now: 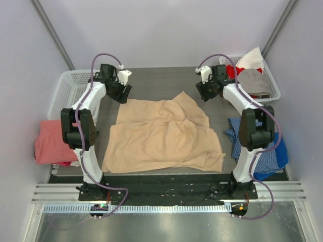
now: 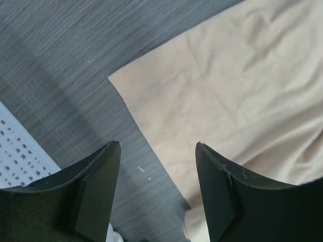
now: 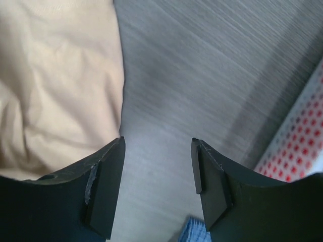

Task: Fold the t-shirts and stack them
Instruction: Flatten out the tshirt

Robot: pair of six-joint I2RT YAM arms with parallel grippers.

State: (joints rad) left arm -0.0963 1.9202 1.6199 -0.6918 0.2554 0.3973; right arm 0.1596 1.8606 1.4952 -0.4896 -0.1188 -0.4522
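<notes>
— What's at the far left corner?
— A white perforated basket (image 1: 63, 93), set against the edge of the grey wood-grain worktop (image 1: 161, 80).
— And across from it?
— A second white basket (image 1: 273, 80), at the far right corner. Nearer, a blue checked cloth (image 1: 270, 161) lies crumpled along the worktop's right edge. Aluminium rails (image 1: 55, 194) run across the near side.

The top camera looks down from above and behind the arm bases (image 1: 92, 190), far enough back to take in the whole desk (image 1: 151, 80) and the tan t-shirt (image 1: 161, 136). Each wrist camera sits close above the desk and looks down past its own gripper. The left gripper (image 2: 157, 146) frames the shirt's corner and the right gripper (image 3: 157, 141) its edge. All three views share shirt and desk.
</notes>
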